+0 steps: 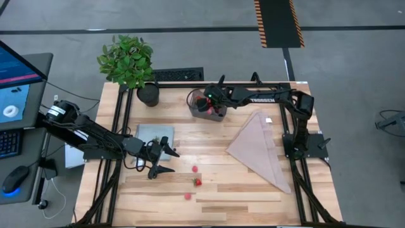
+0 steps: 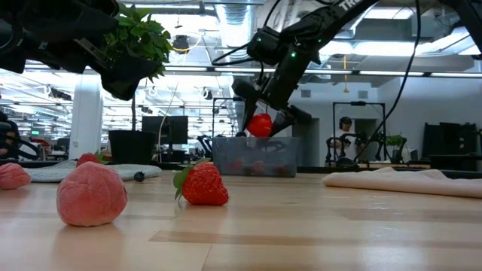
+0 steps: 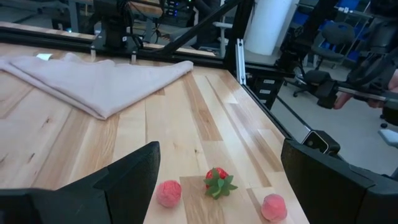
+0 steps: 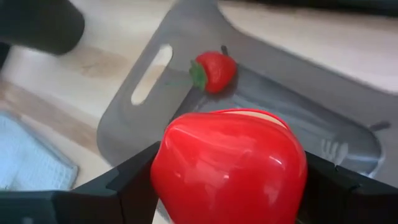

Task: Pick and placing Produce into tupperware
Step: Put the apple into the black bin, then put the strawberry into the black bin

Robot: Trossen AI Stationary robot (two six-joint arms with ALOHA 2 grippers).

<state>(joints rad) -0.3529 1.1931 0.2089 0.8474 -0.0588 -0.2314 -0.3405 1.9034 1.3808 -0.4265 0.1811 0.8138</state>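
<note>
The grey translucent tupperware (image 1: 201, 109) stands near the table's far edge. My right gripper (image 2: 262, 125) hangs over it, shut on the large bright red round piece (image 4: 229, 163). A strawberry (image 4: 213, 70) lies inside the tub below. Three small pieces lie on the wood near the front: a pink one (image 1: 195, 169), a red strawberry (image 1: 198, 182) and another pink one (image 1: 187, 196). My left gripper (image 1: 166, 159) is open just left of them, above the table. In the left wrist view its fingers frame the strawberry (image 3: 217, 182) and the pink pieces (image 3: 168, 193) without touching. My right gripper pinches the large red round piece between its two fingers, one finger (image 4: 134, 180) on each opposite side of it (image 4: 171, 168). The fingers slant down from above. The piece is lifted clear, just above the tub's rim (image 2: 252, 140).
A folded beige cloth (image 1: 259, 149) lies on the table's right half. A pale blue-grey mat (image 1: 155, 133) lies behind my left gripper, and a potted plant (image 1: 130, 60) stands at the far left corner. Bare wood lies between the pieces and the tub.
</note>
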